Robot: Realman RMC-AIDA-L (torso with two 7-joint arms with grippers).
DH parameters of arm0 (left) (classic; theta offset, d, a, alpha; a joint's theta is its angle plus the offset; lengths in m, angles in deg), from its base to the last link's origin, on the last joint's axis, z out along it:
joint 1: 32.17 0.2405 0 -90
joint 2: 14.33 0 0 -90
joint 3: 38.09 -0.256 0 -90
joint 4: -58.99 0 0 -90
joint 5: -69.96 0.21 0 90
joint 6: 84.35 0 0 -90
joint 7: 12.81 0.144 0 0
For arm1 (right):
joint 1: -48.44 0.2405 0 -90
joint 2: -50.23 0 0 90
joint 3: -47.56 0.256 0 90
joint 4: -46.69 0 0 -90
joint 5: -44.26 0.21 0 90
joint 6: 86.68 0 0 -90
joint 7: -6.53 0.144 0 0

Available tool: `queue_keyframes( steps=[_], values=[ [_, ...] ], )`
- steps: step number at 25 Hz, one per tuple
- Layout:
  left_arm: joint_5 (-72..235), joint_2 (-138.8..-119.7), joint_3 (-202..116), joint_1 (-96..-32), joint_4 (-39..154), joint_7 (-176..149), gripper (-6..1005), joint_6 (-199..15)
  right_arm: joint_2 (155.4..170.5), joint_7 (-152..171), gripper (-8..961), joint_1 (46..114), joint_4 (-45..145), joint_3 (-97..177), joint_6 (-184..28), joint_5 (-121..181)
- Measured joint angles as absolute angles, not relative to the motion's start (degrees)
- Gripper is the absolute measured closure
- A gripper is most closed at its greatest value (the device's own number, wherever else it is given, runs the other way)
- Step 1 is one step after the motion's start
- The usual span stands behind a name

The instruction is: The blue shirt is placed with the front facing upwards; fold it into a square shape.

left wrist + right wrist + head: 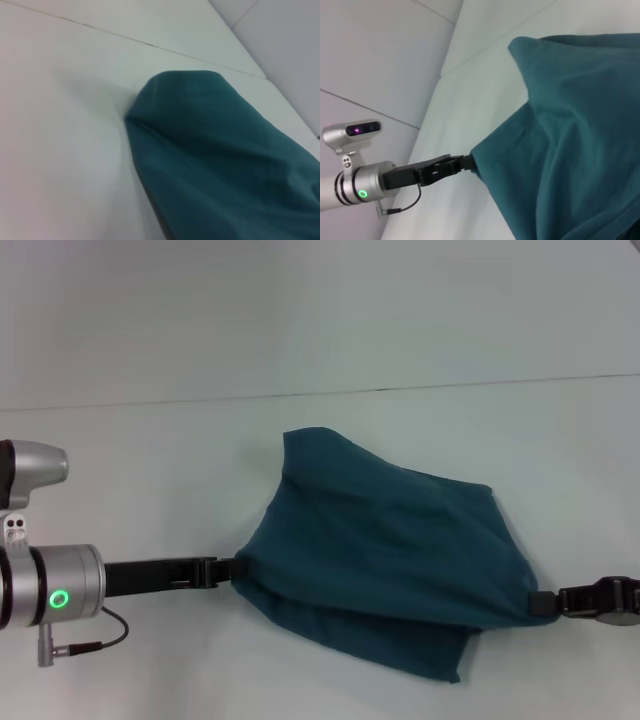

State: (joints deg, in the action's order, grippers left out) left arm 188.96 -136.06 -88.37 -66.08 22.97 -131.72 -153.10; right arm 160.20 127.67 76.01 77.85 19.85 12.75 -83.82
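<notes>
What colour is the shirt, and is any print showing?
Plain dark teal-blue shirt, no print visible; head view.

The blue shirt (385, 540), stretched between my left gripper (228, 570) and right gripper (545, 604), blocked the middle; the table (150, 450) around lay open.

One blue shirt (385, 550), two grippers — left gripper (228, 571), right gripper (545, 604) — and one table (150, 440).

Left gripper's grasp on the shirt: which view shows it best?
Right wrist view. It shows the left gripper pinching the edge of the blue shirt side-on. The head view shows the same grasp from above, smaller. The left wrist view shows only cloth, no gripper.
</notes>
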Motion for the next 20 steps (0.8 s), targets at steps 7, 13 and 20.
queue_keyframes(
  steps=[7, 13, 20],
  values=[
    [189.0, -136.07, -88.0, -66.1, 23.5, -131.8, 982, -152.7, 159.91, 127.7, 870, 75.8, 77.8, 19.3, 12.9, -85.2],
    [189.0, -136.06, -87.7, -66.1, 23.5, -131.8, 982, -152.5, 160.14, 127.7, 844, 76.0, 77.8, 18.7, 11.9, -88.9],
    [189.0, -136.06, -87.7, -66.1, 23.5, -131.8, 982, -152.4, 158.81, 127.6, 813, 75.9, 78.3, 19.3, 10.9, -91.1]
  ],
)
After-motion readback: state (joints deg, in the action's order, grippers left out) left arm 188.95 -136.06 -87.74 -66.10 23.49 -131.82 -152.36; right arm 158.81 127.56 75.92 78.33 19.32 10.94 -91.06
